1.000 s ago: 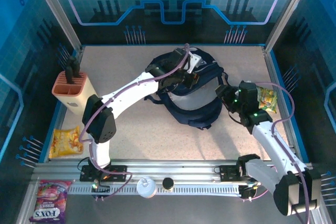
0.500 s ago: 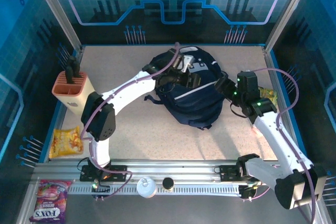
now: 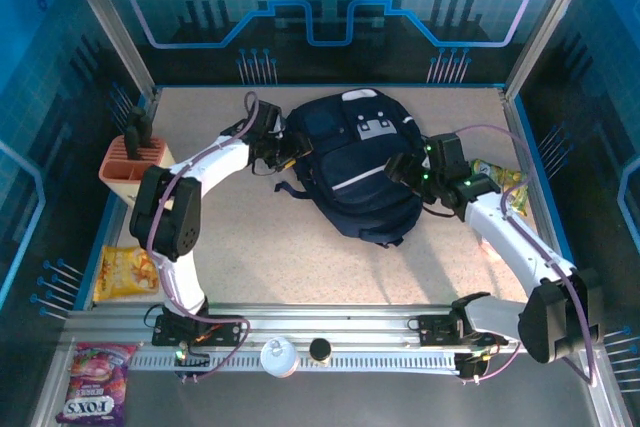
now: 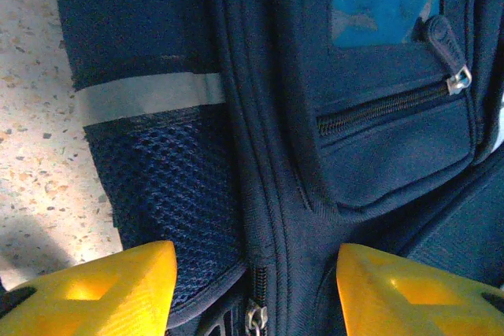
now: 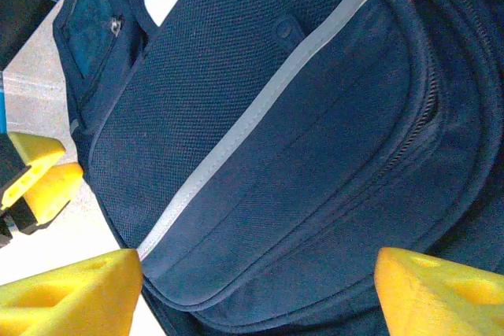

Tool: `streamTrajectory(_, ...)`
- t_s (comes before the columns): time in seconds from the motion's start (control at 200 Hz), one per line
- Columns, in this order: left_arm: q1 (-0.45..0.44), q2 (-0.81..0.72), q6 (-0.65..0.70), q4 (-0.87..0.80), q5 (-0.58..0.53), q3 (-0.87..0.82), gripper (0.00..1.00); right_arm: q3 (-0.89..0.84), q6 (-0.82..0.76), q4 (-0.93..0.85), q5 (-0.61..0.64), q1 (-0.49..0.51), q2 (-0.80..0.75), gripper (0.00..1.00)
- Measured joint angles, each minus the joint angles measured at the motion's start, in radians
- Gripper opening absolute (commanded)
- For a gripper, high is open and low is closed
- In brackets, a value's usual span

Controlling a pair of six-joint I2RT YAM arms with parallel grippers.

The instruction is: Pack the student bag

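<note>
student bag (image 3: pixel 355 162) is lying flat at back centre of the speckled bench (image 3: pixel 300 257), wide room showing in front; navy woven fabric, mesh side pocket, grey reflective stripes, rounded outline. left jaws are standing apart at its left edge, right jaws are standing apart at its right edge, orange holder (image 3: pixel 137 169) sitting well left.

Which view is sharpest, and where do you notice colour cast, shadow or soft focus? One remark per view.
Top external: blue cast from the enclosure walls; the student bag reads as a dark mass with little detail. Left wrist: zip teeth and mesh crisp, the sharpest; a soft shadow on the speckled table; yellow fingers blurred. Right wrist: weave clear, fingers at the bottom edge soft.
</note>
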Motion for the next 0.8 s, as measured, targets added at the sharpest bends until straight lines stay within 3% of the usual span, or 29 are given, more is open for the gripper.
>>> streamTrajectory(0.625,0.026,0.128,-0.041,0.036,0.166,0.104,0.49,0.0,0.0,0.059,-0.067,0.012,0.103,0.76)
streamTrajectory(0.8,0.026,0.157,-0.041,0.011,0.18,0.14,0.38,0.0,0.0,0.073,-0.071,0.012,0.15,0.76)
